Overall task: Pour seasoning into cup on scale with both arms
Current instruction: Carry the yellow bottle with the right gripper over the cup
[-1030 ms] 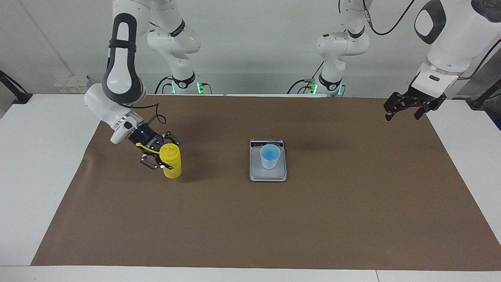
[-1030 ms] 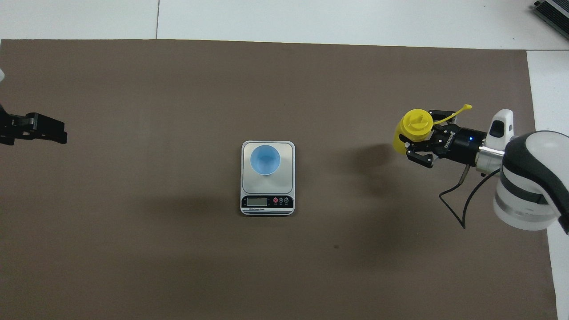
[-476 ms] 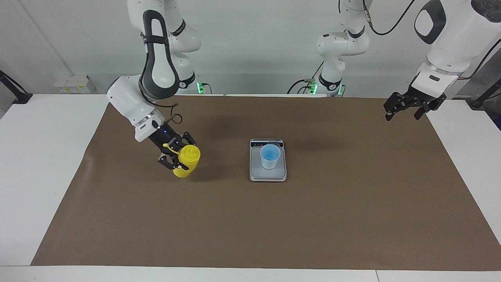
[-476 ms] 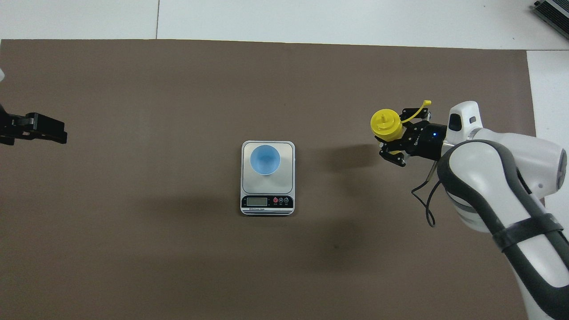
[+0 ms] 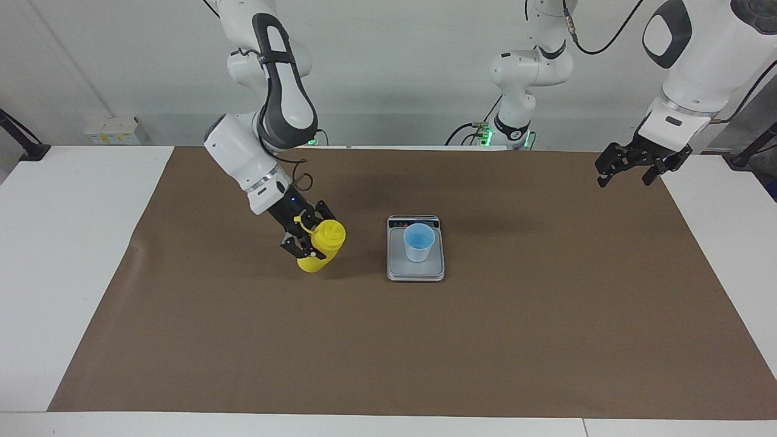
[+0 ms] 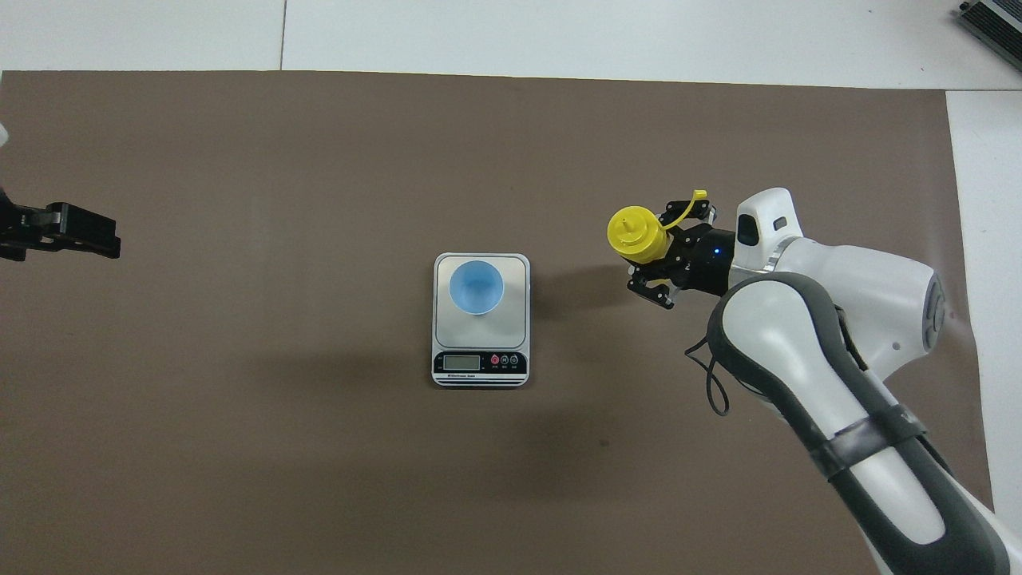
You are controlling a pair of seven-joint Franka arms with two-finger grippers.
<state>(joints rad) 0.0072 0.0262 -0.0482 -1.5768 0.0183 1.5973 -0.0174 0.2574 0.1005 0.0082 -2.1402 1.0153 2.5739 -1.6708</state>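
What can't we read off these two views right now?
- Scale display: overhead view, digits too small; facing view, only a thin strip shows.
- Seasoning bottle fill level: opaque in both views; the right gripper covers part of its side.
- Cup contents: nothing tellable inside, either view.
- Left gripper: overhead view, cut by the frame edge; the left arm waits over the mat's end.

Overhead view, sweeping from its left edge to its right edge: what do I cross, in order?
Black open left gripper → light blue plastic cup standing on the silver-grey rectangular scale → bright yellow plastic squeeze bottle held in the black right gripper.
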